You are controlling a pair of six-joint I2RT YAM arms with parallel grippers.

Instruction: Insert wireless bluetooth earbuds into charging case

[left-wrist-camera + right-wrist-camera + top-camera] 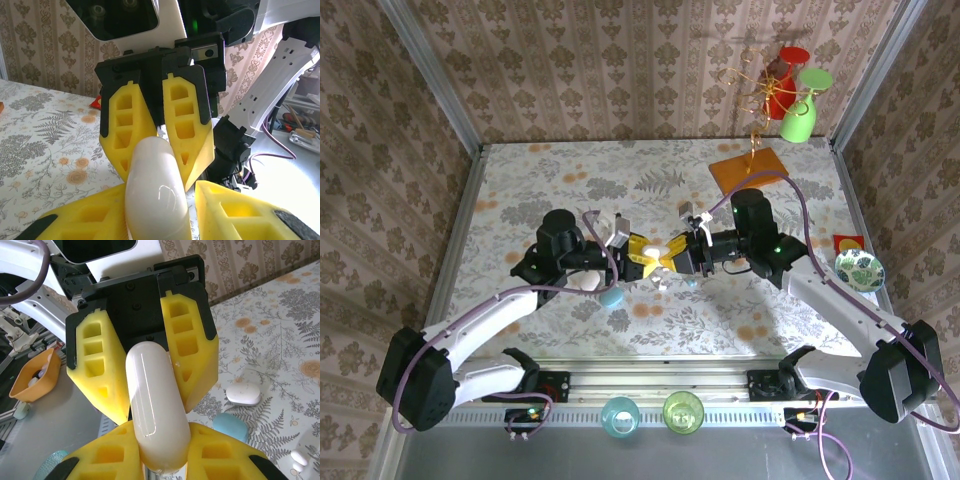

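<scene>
Two sets of jaws, my left gripper and my right gripper, both pinch the white case end to end, its long axis running between them mid-frame, while what looks like a tiny white earbud lies loose on the table, lower right.

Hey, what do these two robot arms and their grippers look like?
The left arm and right arm: white links, black joints, a purple cable along each. The left gripper and right gripper: black mounts, yellow wedge-shaped fingers with rectangular pockets.
</scene>
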